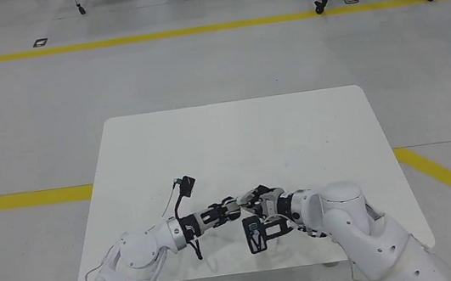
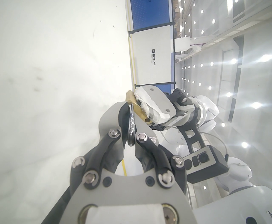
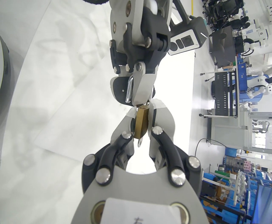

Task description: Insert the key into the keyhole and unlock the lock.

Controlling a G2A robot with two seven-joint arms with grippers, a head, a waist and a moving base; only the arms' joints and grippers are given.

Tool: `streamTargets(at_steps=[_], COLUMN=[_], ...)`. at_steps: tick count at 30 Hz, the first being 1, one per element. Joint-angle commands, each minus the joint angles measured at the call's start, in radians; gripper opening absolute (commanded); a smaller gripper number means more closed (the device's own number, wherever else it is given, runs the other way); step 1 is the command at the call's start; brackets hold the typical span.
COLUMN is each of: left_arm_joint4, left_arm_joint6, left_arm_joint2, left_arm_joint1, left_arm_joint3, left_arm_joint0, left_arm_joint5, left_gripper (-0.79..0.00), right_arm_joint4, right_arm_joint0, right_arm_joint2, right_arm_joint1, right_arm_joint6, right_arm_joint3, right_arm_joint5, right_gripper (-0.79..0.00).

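A small brass padlock (image 3: 141, 125) is clamped between the fingers of my right gripper (image 3: 142, 115), held above the white table (image 1: 234, 139). My left gripper (image 2: 130, 115) is shut on a silver key (image 2: 131, 125), whose bow is held between its fingers. The key's tip meets the brass padlock (image 2: 136, 104) at its end face; the blade itself is hidden. In the right wrist view the silver key (image 3: 129, 91) sits in the facing gripper, just beyond the padlock. From above, both grippers meet near the table's front edge, left gripper (image 1: 236, 207) touching right gripper (image 1: 255, 201).
A black bracket with a small camera sticks up from the left arm. The table's front edge (image 1: 225, 271) runs just below both wrists. Yellow floor lines (image 1: 194, 31) cross the room beyond the table.
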Motion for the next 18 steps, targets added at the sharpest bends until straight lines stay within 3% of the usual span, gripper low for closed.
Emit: streamTargets(at_steps=[1,10,11,13,18], left_arm_joint4=[0.005,0.043,0.045,0.045,0.036], left_arm_joint6=[0.003,0.037,0.041,0.044,0.046], left_arm_joint2=[0.0,0.0,0.0,0.001,-0.008], left_arm_joint1=[0.001,0.002,0.002,0.002,0.004], left_arm_joint3=[-0.001,-0.01,-0.01,-0.011,-0.005], left_arm_joint0=[0.0,0.008,0.009,0.01,0.009], left_arm_joint5=[0.0,-0.009,-0.008,-0.007,-0.005], left_gripper=[-0.785,-0.785,-0.603,0.0,0.0], right_arm_joint4=[0.004,0.095,0.121,0.16,0.245], right_arm_joint0=[-0.002,-0.019,-0.018,-0.012,0.014], right_arm_joint2=[0.004,0.038,0.043,0.052,0.047], right_arm_joint1=[0.002,0.003,0.002,0.001,-0.005], right_arm_joint6=[0.002,0.011,0.008,0.011,0.033], right_arm_joint3=[-0.004,0.019,0.029,0.051,0.123], right_arm_joint5=[-0.002,0.015,0.016,0.011,-0.022], right_gripper=[-0.785,-0.785,-0.785,-0.785,-0.785])
